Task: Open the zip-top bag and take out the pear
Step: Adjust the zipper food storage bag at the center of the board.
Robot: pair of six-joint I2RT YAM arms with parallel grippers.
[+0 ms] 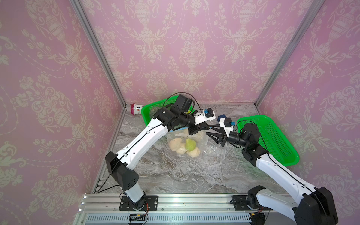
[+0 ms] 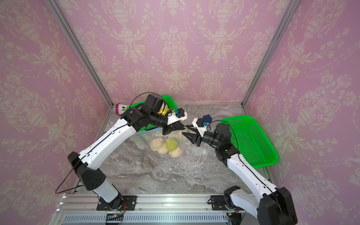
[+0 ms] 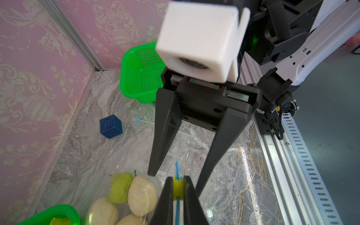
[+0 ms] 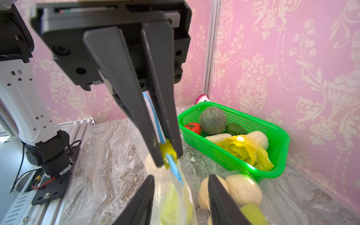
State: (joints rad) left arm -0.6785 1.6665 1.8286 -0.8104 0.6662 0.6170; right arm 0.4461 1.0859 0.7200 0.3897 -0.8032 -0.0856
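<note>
A table (image 1: 175, 175) seen from above, with both arm bases on a rail along its front edge. A bag (image 1: 212, 146) lies flat at mid-table, toward the back. Inside it is a pear (image 1: 189, 144), with round fruits (image 1: 174, 145) to its left and before it. Just behind the bag, at back left, is a basket (image 1: 145, 114) holding a melon (image 4: 212, 120), tomato (image 4: 192, 127), pepper (image 4: 234, 129) and cabbage (image 4: 247, 148). A bottle (image 1: 136, 109) lies left of it, in the back corner. A second basket (image 1: 276, 140) is at the right edge. A cube (image 1: 222, 117) sits between the baskets, behind the bag. Above the bag's back edge, the left gripper (image 4: 168, 155) sits on the zip slider (image 3: 178, 187), with the right gripper (image 2: 184, 130) facing it.
</note>
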